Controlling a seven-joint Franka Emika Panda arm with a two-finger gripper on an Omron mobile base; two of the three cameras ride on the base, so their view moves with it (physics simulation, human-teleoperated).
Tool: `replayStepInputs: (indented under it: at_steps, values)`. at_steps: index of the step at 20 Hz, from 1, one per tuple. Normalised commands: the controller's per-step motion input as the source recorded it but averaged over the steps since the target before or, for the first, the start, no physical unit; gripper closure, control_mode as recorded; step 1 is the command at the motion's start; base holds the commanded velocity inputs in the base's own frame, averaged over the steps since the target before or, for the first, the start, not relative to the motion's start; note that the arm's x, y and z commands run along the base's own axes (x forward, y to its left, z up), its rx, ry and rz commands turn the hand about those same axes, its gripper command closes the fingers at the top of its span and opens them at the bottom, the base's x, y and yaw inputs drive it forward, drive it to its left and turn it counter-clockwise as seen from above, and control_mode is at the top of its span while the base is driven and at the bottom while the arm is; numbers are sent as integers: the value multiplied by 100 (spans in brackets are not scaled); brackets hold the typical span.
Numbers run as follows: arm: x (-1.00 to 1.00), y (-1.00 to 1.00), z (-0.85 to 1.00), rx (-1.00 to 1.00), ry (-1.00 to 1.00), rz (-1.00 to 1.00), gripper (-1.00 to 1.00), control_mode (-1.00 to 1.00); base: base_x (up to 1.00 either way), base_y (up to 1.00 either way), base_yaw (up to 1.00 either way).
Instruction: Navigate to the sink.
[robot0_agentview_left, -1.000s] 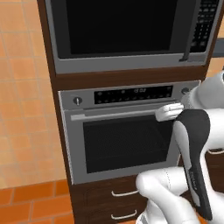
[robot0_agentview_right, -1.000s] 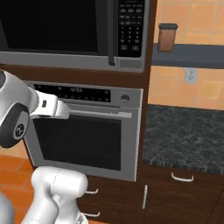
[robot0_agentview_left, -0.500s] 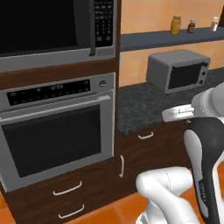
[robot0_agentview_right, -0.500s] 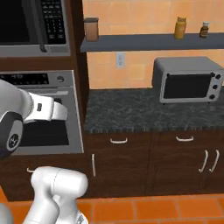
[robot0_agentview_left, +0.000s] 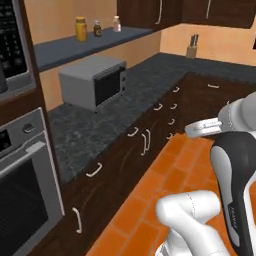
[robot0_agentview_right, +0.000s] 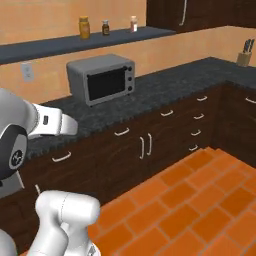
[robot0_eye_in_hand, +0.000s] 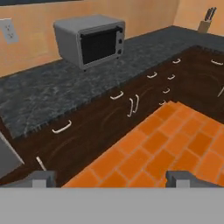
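The mobile base faces a dark speckled tabletop (robot0_agentview_right: 165, 92) that runs along the orange wall and turns at a far corner. A grey toaster oven (robot0_agentview_right: 101, 78) stands near the back edge of this tabletop, below a wall shelf (robot0_agentview_right: 75, 44) carrying three small jars (robot0_agentview_right: 84, 27). A knife block (robot0_agentview_right: 244, 56) sits by the back edge of the run beyond the corner. Dark wood cabinet fronts (robot0_eye_in_hand: 127, 109) with pale handles line the underside, and orange brick floor tiles (robot0_eye_in_hand: 175, 144) fill the foreground. At the left edge of the left base view a built-in oven (robot0_agentview_left: 20, 200) is partly visible. The pincer (robot0_eye_in_hand: 113, 178) shows as two small dark tips set apart at the bottom of the hand view, with nothing between them; it points toward the cabinet fronts and the tabletop corner. No basin or faucet can be made out on any visible stretch of tabletop, so the sink probably lies outside the field of view. Its bearing from the pincer therefore cannot be fixed; judged from the layout, further travel or turning of the base is needed.
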Motion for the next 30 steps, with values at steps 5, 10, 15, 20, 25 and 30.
replayStepInputs:
  at_steps: [5, 10, 15, 20, 25, 30]
  values:
    - [0, 0, 0, 0, 0, 0, -100, 100, 0, -4, -91]
    - [0, 0, 0, 0, 0, 0, -100, 100, 0, 0, -87]
    - [0, 0, 0, 0, 0, 0, -100, 100, 0, 0, -88]
    - [0, 0, 0, 0, 0, 0, -100, 100, 0, 16, -91]
    - [0, 0, 0, 0, 0, 0, -100, 100, 11, 41, -85]
    - [0, 0, 0, 0, 0, 0, -100, 100, 28, 54, -79]
